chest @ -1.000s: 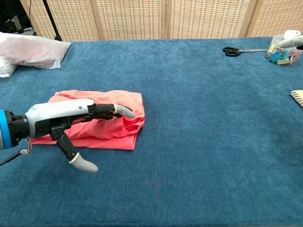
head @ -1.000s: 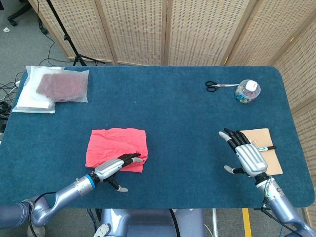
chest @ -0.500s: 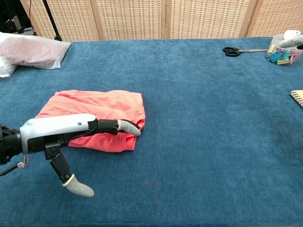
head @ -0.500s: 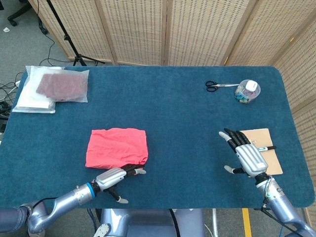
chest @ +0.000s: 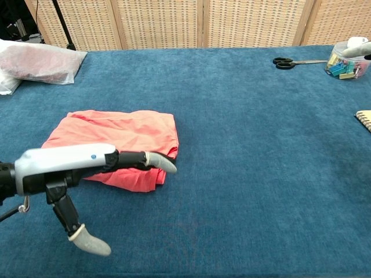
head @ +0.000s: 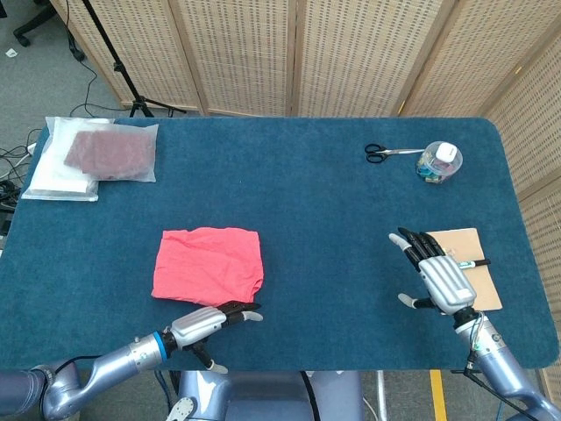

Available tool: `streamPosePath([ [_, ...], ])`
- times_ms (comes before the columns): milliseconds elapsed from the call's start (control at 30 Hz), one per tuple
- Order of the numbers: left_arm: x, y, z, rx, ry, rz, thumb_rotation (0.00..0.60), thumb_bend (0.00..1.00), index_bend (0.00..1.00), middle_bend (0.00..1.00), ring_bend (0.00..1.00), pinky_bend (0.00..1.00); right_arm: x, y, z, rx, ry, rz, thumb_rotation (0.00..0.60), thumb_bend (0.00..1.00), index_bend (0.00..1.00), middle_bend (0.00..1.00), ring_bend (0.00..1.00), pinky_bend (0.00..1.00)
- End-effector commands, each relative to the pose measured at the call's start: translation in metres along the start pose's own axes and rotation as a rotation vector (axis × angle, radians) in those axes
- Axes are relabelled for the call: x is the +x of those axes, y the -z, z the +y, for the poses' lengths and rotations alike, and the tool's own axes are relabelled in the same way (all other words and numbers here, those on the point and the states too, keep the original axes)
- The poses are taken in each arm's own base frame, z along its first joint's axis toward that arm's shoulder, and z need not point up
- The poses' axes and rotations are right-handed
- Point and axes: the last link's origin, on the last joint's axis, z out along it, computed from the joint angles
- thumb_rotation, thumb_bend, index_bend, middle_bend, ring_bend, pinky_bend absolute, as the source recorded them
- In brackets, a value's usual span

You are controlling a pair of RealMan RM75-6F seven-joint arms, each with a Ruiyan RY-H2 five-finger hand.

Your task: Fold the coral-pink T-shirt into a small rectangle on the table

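The coral-pink T-shirt (head: 209, 262) lies folded into a small rectangle on the blue table (head: 298, 193), left of centre; in the chest view the T-shirt (chest: 122, 136) shows rumpled edges at its front right corner. My left hand (head: 209, 324) hovers near the table's front edge, just in front of the shirt, fingers stretched out and holding nothing; the left hand (chest: 75, 171) partly covers the shirt's near edge in the chest view. My right hand (head: 438, 274) stays open at the right, beside a notebook, far from the shirt.
A brown notebook (head: 473, 263) with a pen lies under the right hand's side. Scissors (head: 387, 153) and a clear tub of clips (head: 438, 161) sit at the back right. A plastic bag with dark cloth (head: 96, 156) rests at the back left.
My left hand has lifted off the shirt and drawn back toward the table's front edge. The shirt's front edge has shifted a little the same way. The right hand has not moved.
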Motion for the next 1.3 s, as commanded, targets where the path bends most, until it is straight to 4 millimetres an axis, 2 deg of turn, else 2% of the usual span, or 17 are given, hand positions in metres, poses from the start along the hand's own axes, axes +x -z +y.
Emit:
streamPosePath([
  [33, 0.010, 0.006, 0.006, -0.032, -0.005, 0.053, 0.600, 0.01, 0.00, 0.00, 0.00, 0.00, 0.000, 0.000, 0.000, 0.000, 0.000, 0.000, 0.600, 0.22, 0.00, 0.00, 0.00, 0.00],
  [167, 0.023, 0.013, 0.007, -0.040, -0.051, 0.109, 0.600, 0.01, 0.00, 0.00, 0.00, 0.00, 0.000, 0.000, 0.000, 0.001, -0.001, 0.000, 0.600, 0.21, 0.00, 0.00, 0.00, 0.00],
  [333, 0.033, 0.027, -0.004, 0.020, -0.131, 0.123, 0.600, 0.01, 0.00, 0.00, 0.00, 0.00, 0.001, 0.001, 0.000, 0.001, -0.003, 0.001, 0.600, 0.22, 0.00, 0.00, 0.00, 0.00],
  [433, 0.039, 0.053, -0.021, 0.104, -0.182, 0.129, 0.600, 0.01, 0.00, 0.00, 0.00, 0.00, 0.001, 0.001, 0.000, 0.002, -0.005, 0.002, 0.600, 0.22, 0.00, 0.00, 0.00, 0.00],
  [567, 0.037, 0.075, -0.034, 0.157, -0.186, 0.124, 0.600, 0.01, 0.00, 0.00, 0.00, 0.00, 0.001, 0.001, -0.001, 0.004, -0.004, 0.001, 0.600, 0.22, 0.00, 0.00, 0.00, 0.00],
  [800, 0.032, 0.088, -0.046, 0.184, -0.168, 0.116, 0.600, 0.01, 0.00, 0.00, 0.00, 0.00, 0.001, 0.001, -0.002, 0.005, -0.003, 0.000, 0.600, 0.21, 0.00, 0.00, 0.00, 0.00],
  [1100, 0.018, 0.094, -0.072, 0.264, -0.157, 0.076, 0.600, 0.02, 0.00, 0.00, 0.00, 0.00, 0.001, 0.002, -0.001, 0.003, -0.003, 0.001, 0.600, 0.23, 0.00, 0.00, 0.00, 0.00],
  [1300, 0.016, 0.096, -0.080, 0.284, -0.156, 0.085, 0.600, 0.02, 0.00, 0.00, 0.00, 0.00, 0.001, 0.002, -0.002, 0.004, -0.004, 0.000, 0.600, 0.23, 0.00, 0.00, 0.00, 0.00],
])
